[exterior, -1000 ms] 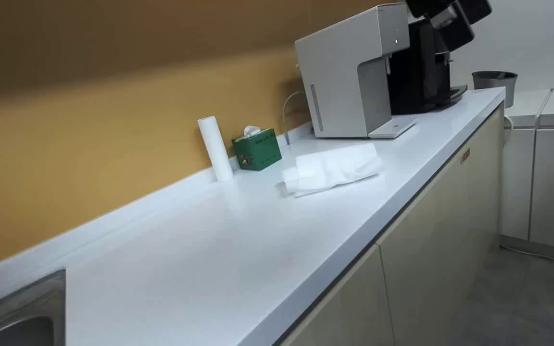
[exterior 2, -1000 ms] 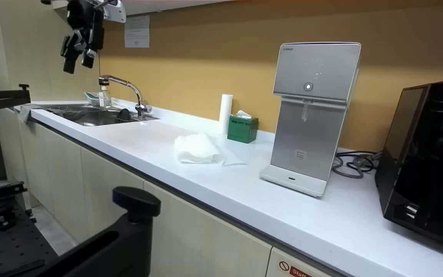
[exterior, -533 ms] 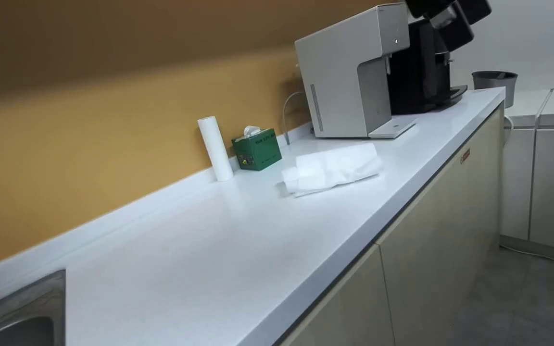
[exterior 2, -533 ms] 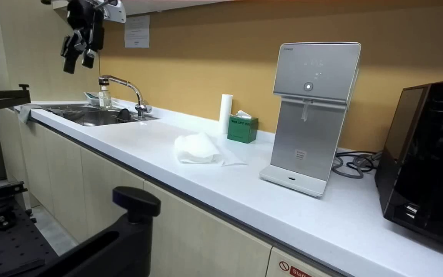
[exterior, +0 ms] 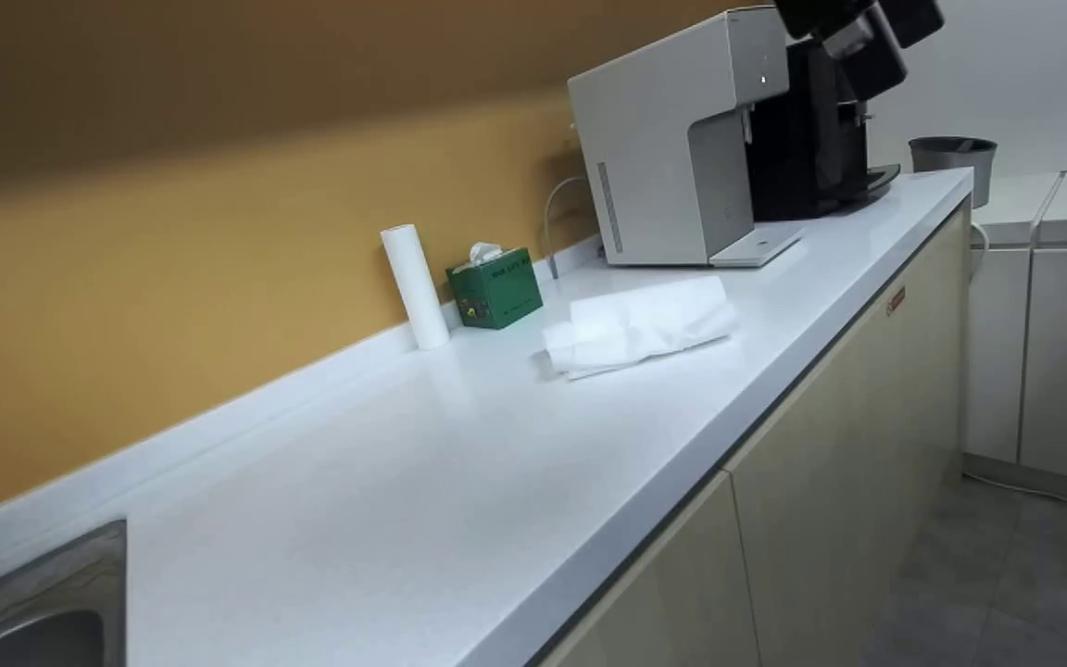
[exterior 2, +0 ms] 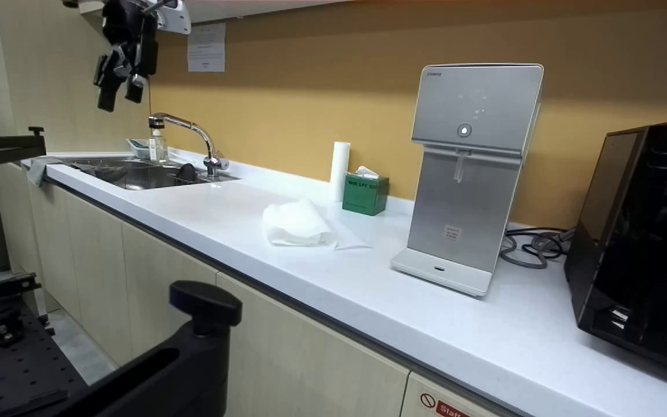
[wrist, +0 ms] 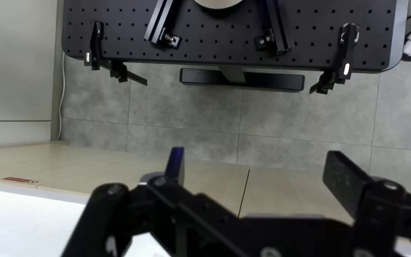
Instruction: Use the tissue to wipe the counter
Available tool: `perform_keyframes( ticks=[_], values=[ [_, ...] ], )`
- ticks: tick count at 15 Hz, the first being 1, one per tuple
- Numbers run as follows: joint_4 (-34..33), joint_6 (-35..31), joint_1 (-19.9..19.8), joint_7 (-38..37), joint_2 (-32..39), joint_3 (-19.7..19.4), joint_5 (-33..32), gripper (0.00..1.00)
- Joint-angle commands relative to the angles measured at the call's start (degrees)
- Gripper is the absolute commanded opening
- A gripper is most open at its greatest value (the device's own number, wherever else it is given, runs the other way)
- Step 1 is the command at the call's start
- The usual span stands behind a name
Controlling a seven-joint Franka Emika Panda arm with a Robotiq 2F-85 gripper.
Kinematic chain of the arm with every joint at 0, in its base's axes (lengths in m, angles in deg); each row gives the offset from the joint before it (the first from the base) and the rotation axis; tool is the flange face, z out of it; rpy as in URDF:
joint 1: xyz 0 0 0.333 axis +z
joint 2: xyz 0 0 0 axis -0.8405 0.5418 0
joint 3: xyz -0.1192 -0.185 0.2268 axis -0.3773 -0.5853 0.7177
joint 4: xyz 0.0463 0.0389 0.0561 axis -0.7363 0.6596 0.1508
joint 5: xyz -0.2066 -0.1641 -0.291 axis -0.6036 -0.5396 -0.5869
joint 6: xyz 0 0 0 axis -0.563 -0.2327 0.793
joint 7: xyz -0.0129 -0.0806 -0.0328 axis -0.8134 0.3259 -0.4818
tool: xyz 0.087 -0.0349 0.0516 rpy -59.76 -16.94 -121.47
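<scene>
The tissue [exterior: 640, 324], a white sheet folded over on itself and slightly crumpled, lies on the counter [exterior: 357, 482] in front of the green tissue box [exterior 2: 365, 196] and apart from it, as both exterior views show. The gripper [wrist: 257, 159] hangs well above the level of the green tissue box, out toward the counter's front edge; its jaws stand wide apart with nothing between them. Judged from this arrangement, the task is at its outset: the tissue lies ready, while grasping it, pressing it down and sweeping it across the counter are left to do. A finished wipe with the tissue let go would look alike, and the pictures do not settle the matter.

The counter is glossy white and carries a faint reflection of the white cylinder [exterior: 416, 287], which stands just beside the green tissue box; whether the two touch cannot be told. Farther along on that side of the box are the sink [exterior: 100, 574] and tap [exterior 2: 214, 165]. On the box's opposite side come the silver dispenser [exterior 2: 466, 200], dark cables [exterior 2: 545, 250] and the black machine [exterior 2: 652, 260]; beyond these is a grey bin [exterior: 955, 159]. Behind the box rises a mustard-yellow wall [exterior 2: 287, 87]. In front of it and lower down are pale cabinet fronts [exterior 2: 310, 347], a grey tiled floor [wrist: 184, 110] and a perforated black plate [wrist: 209, 53].
</scene>
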Motion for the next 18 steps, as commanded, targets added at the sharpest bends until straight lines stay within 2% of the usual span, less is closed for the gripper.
perform_keyframes(
  ticks=[1,6,12,14,16,17,18],
  values=[
    [0.2,-5.5,-1.8,-6.7,0.4,-1.4,-2.6,1.00],
    [0.3,-19.0,-6.9,-12.6,3.9,-4.0,-8.3,1.00],
    [-0.3,-37.1,-12.5,-23.1,13.4,-7.1,-10.5,1.00],
    [-1.0,-44.3,-13.9,-28.6,17.7,-7.3,-13.3,1.00],
    [-2.4,-45.4,-13.1,-29.8,21.2,-8.5,-12.7,1.00],
    [0.0,-44.9,-12.1,-26.1,18.2,-9.4,-12.3,1.00],
    [-0.4,-45.7,-12.0,-26.8,19.8,-9.8,-12.2,1.00]
  ],
)
